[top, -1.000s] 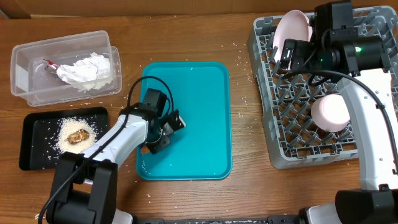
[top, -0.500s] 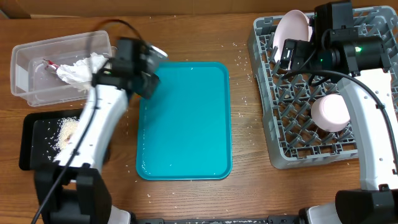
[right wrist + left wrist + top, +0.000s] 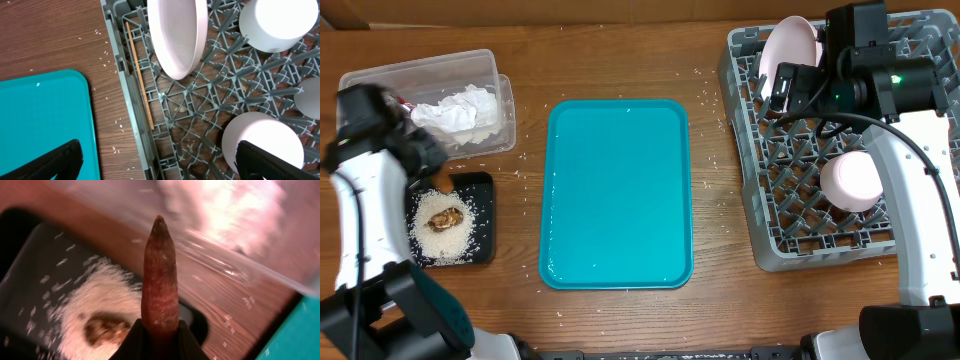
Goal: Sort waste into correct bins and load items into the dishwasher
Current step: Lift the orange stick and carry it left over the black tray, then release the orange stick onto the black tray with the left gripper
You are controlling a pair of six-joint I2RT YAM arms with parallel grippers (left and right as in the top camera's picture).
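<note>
Left gripper (image 3: pixel 159 332) fingers were clamped on the base of the carrot strip (image 3: pixel 160 275). The strip stuck out over the black tray (image 3: pixel 30 250), tip toward the clear tub (image 3: pixel 430 72) holding the napkins (image 3: pixel 460 110), and rice (image 3: pixel 107 297) and the brown scrap (image 3: pixel 102 330) lay in the tray beneath. Right gripper (image 3: pixel 160 162) fingers stood wide apart, gripping nothing, above the rack (image 3: pixel 127 115) edge beside the teal tray (image 3: pixel 45 120), with the plate (image 3: pixel 177 35) upright and bowls (image 3: pixel 262 142) in the rack.
</note>
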